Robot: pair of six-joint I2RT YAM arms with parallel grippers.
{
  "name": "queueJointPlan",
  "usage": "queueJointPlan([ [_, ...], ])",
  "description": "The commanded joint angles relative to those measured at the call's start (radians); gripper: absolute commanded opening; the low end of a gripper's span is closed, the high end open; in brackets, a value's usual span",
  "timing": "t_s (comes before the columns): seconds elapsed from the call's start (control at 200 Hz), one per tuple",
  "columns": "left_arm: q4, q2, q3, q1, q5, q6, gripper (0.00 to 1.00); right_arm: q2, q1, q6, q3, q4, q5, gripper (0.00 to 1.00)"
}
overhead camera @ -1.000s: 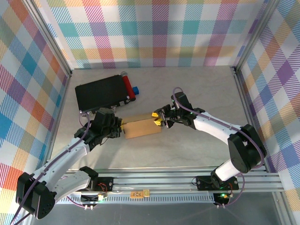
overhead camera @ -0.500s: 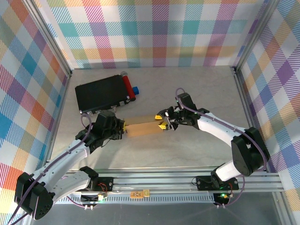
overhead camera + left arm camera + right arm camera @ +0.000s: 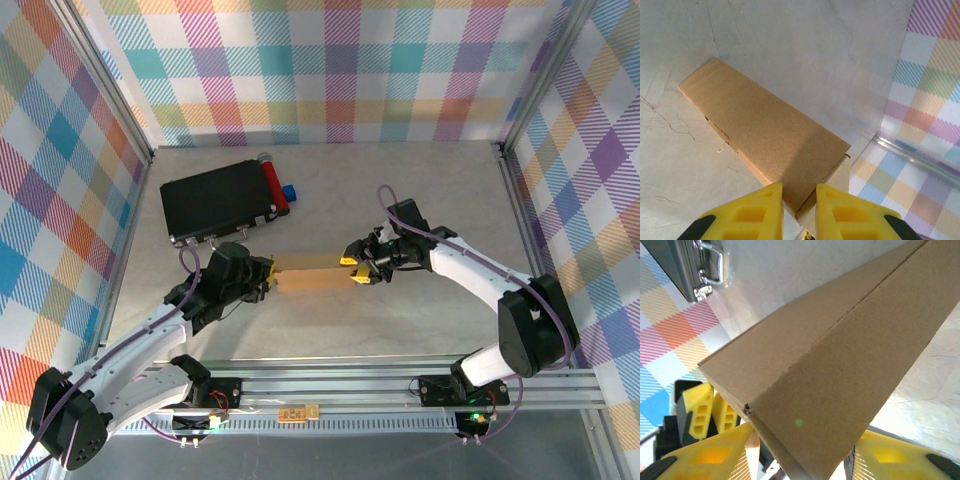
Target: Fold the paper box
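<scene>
The paper box point(image 3: 310, 277) is a shut brown cardboard box held up over the middle of the table, long side running left to right. My left gripper point(image 3: 270, 277) is at its left end. In the left wrist view the box point(image 3: 765, 130) stretches away from me, and the left gripper point(image 3: 799, 210) has its yellow fingers pressed close on the near corner. My right gripper point(image 3: 354, 271) straddles the right end. The right wrist view shows the box point(image 3: 840, 355) running between the spread fingers of the right gripper point(image 3: 802, 455).
A black case point(image 3: 215, 203) with metal latches lies at the back left, a red roll point(image 3: 272, 185) and a small blue piece point(image 3: 289, 193) at its right edge. Checked walls stand on three sides. The case's corner point(image 3: 690, 265) sits beyond the box.
The box has come down and shifted to the right, looking narrower from above. Both grippers followed it. The right fingers have spread wider; the left fingers have eased apart slightly.
</scene>
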Motion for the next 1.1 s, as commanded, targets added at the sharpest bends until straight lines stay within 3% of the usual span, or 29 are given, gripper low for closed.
queueJointPlan([
  [0.0, -0.203, 0.007, -0.081, -0.05, 0.082, 0.045, 0.21, -0.007, 0.018, -0.216, -0.058, -0.296, 0.055, 0.44],
  [0.34, -0.222, 0.003, -0.128, -0.075, 0.082, 0.04, 0.22, -0.056, 0.017, -0.295, -0.131, -0.33, 0.133, 0.47],
  [0.54, -0.247, 0.006, -0.057, -0.065, 0.009, 0.096, 0.34, -0.082, 0.015, -0.326, -0.048, -0.409, 0.248, 0.58],
  [0.63, -0.323, 0.011, 0.031, -0.022, -0.017, 0.187, 0.47, -0.146, 0.003, -0.345, 0.004, -0.446, 0.352, 0.69],
  [0.65, -0.34, 0.01, 0.05, -0.01, -0.022, 0.211, 0.51, -0.16, -0.001, -0.353, 0.019, -0.454, 0.377, 0.94],
  [0.66, -0.349, 0.011, 0.063, -0.001, -0.026, 0.225, 0.53, -0.167, -0.002, -0.357, 0.027, -0.456, 0.388, 0.99],
  [0.7, -0.381, 0.007, 0.109, 0.028, -0.04, 0.285, 0.63, -0.191, -0.008, -0.375, 0.063, -0.471, 0.447, 0.99],
  [0.71, -0.388, 0.006, 0.121, 0.038, -0.044, 0.302, 0.7, -0.2, -0.009, -0.381, 0.073, -0.475, 0.464, 0.99],
  [0.72, -0.393, 0.005, 0.13, 0.047, -0.047, 0.319, 0.9, -0.207, -0.01, -0.387, 0.084, -0.48, 0.482, 0.99],
  [0.73, -0.399, 0.005, 0.144, 0.056, -0.049, 0.333, 0.98, -0.214, -0.01, -0.392, 0.094, -0.483, 0.5, 0.99],
  [0.775, -0.43, 0.001, 0.201, 0.096, -0.07, 0.418, 1.0, -0.246, -0.011, -0.413, 0.141, -0.509, 0.601, 0.99],
  [0.945, -0.546, 0.007, 0.43, 0.154, -0.269, 0.773, 1.0, -0.357, -0.012, -0.477, 0.261, -0.522, 0.959, 0.99],
  [1.03, -0.668, 0.026, 0.511, 0.154, -0.512, 0.815, 1.0, -0.413, -0.012, -0.478, 0.223, -0.474, 1.208, 0.99],
  [1.095, -0.769, 0.031, 0.526, 0.155, -0.718, 0.781, 1.0, -0.484, -0.019, -0.564, 0.132, -0.359, 1.313, 0.99],
])
